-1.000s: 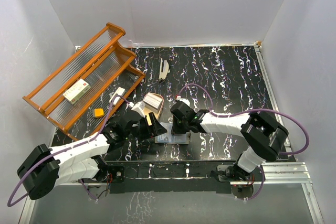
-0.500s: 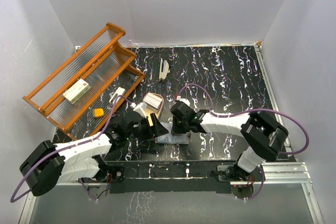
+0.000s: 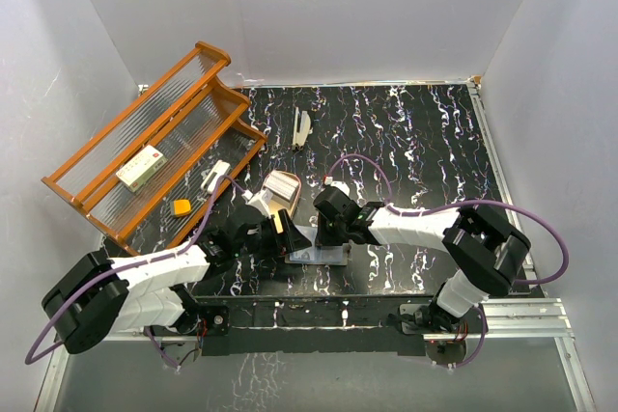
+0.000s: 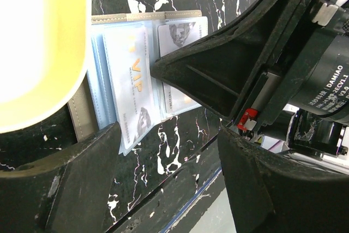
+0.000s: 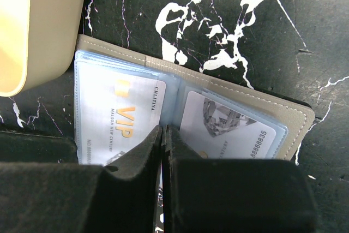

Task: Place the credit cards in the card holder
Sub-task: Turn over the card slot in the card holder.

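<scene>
Card holder (image 5: 173,88): laid open, sleeves up, on the black marbled table (image 3: 415,142) near its front edge, between the two grippers.
Sleeved cards: a "VIP" card (image 5: 122,118) is seen inside one sleeve and a second card (image 5: 229,129) inside the sleeve beside it.
Right gripper (image 5: 163,130): jaws are closed and nothing is held; the tips are set on the holder's fold, apparently to pin it flat.
Left gripper (image 4: 169,184): jaws are spread wide just beside the holder's edge, and nothing is seen between them.
Tan tray (image 5: 38,36): placed just beyond the holder; a striped stack, taken to be the remaining credit cards (image 3: 283,186), is seen in it.
Progress: judged partly done, with two sleeves filled and the tray's stack yet to be moved over.
Wooden rack (image 3: 106,142): set far left, with a white box (image 3: 142,166) on it.
</scene>
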You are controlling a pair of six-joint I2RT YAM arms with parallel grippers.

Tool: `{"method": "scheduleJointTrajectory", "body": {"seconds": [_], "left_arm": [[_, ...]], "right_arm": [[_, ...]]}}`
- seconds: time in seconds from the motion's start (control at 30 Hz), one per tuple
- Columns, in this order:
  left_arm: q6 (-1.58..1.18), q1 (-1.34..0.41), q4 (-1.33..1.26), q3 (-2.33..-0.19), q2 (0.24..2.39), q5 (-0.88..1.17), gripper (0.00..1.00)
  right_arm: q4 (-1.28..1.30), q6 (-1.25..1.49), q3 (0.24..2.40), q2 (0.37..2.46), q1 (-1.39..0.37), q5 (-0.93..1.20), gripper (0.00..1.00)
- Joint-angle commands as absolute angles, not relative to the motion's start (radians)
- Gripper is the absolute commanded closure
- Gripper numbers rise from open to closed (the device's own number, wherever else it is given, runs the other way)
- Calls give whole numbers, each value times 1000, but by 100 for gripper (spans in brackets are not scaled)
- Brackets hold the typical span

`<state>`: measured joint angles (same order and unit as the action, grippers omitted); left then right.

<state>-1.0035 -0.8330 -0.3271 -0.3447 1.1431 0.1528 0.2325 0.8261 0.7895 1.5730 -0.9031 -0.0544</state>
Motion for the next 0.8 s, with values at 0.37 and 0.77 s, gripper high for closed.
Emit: {"method": "scheduleJointTrajectory", "body": {"seconds": [0.37, 0.77], "left_arm": [[-1007, -829, -376, -356, 1134, 186, 31], [-991, -830, -267, -365, 1124, 114, 30]], "right_arm": [[220, 824, 772, 1593, -910, -87, 97], [224, 826, 774, 1590, -909, -88, 97]]}}
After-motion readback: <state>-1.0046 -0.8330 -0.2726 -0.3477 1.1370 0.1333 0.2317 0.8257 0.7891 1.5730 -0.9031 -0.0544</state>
